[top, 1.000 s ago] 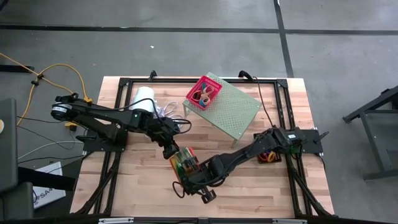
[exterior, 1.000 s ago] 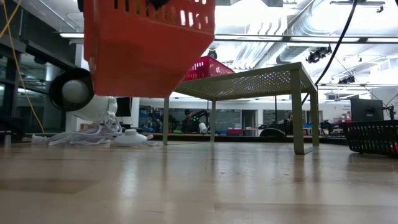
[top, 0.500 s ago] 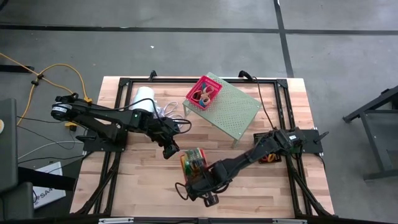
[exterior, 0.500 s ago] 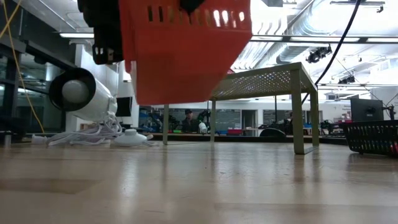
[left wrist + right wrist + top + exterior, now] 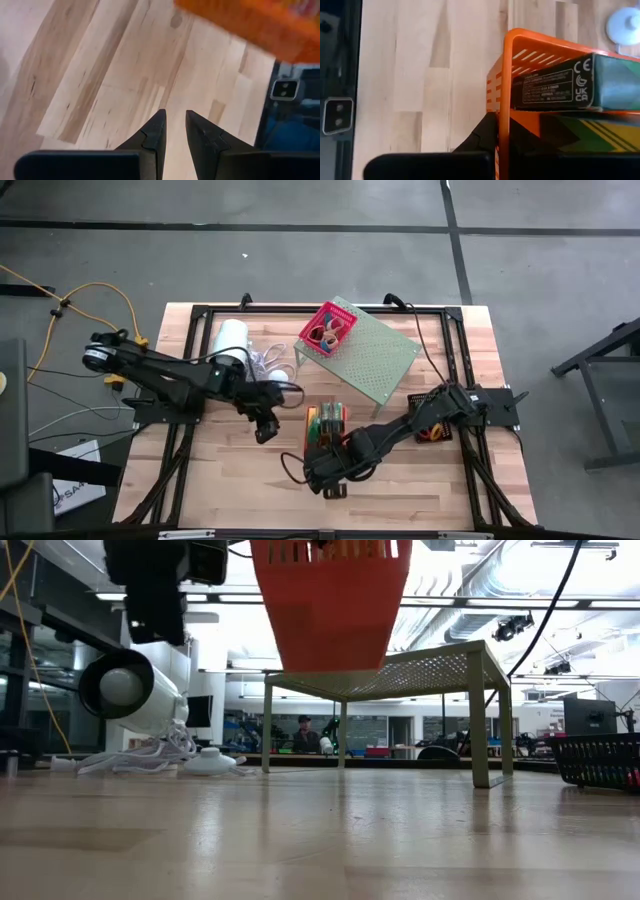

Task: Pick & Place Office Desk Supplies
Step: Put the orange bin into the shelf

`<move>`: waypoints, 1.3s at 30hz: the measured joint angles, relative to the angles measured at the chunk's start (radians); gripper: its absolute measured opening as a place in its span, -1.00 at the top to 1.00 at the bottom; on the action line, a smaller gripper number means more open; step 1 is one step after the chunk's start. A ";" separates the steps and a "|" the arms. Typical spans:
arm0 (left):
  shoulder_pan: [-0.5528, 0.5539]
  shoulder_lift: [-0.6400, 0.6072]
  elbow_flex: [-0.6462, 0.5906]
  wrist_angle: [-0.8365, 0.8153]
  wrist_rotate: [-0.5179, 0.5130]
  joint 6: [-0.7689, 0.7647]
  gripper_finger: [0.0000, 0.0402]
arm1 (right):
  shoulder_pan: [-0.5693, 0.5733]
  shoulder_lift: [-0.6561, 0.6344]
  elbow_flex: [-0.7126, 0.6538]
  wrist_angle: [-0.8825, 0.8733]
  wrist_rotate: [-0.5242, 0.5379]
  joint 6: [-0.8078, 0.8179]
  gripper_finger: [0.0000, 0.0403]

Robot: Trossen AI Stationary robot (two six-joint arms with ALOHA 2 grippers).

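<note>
We see the right gripper [image 5: 497, 132] with its fingers clamped on the red basket's [image 5: 326, 430] rim, holding it above the tabletop [image 5: 230, 470] — the left gripper [image 5: 173, 131] hovers nearby, fingers narrowly apart, empty.

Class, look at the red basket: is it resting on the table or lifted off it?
Lifted. In the low view the red basket hangs clear above the table, its rim pinched by the right end effector.

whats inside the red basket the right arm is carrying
The red basket, held by its rim in the right gripper, carries a teal-white box and a yellow-and-green one lying side by side. They cover the bottom, so anything under them is hidden.
</note>
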State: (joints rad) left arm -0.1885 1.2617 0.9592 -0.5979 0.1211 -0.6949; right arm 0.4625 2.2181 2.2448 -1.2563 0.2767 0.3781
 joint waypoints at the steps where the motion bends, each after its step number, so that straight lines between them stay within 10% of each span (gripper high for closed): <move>1: -0.014 0.000 0.000 -0.012 -0.014 0.000 0.65 | -0.003 -0.007 0.000 -0.005 0.008 0.009 0.99; 20: -0.353 0.000 -0.130 -0.048 -0.311 -0.112 0.65 | -0.089 -0.082 0.058 -0.131 0.147 0.197 0.99; 39: -0.453 0.000 -0.207 -0.045 -0.412 -0.133 0.65 | -0.212 -0.082 0.058 -0.278 0.215 0.230 0.99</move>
State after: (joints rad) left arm -0.6416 1.2617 0.7521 -0.6434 -0.2911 -0.8276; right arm 0.2505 2.1361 2.3032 -1.5347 0.4917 0.6077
